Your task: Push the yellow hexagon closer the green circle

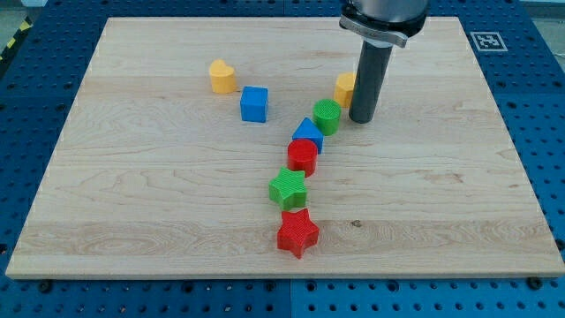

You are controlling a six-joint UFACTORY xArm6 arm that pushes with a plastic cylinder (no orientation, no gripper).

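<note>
**Closing the yellow hexagon onto the green circle**

You are working with a bare rod, so there are no jaws to part or close; my tip [361,118] is resting on the wooden board [159,203], touching or nearly touching the yellow hexagon [343,88] on the side toward the view's right. The rod is covering part of that block. The green circle [327,115] is sitting just below and slightly left of the hexagon, close to it and possibly touching already.

You are probably finishing the push, so only a small correction appears to be remaining. Keep the stroke short and slow, and direct it toward the view's lower left, through the middle of the hexagon. A long stroke is likely to drive the green circle into the blue triangle [308,133] and the red block [302,155] beneath it.

Note what is not readable. The hexagon's outline is partly hidden, so its shape is taken from the task. Any gap between hexagon and circle is too small to confirm. The arm above the rod's collar is being cut off at the view's top.
</note>
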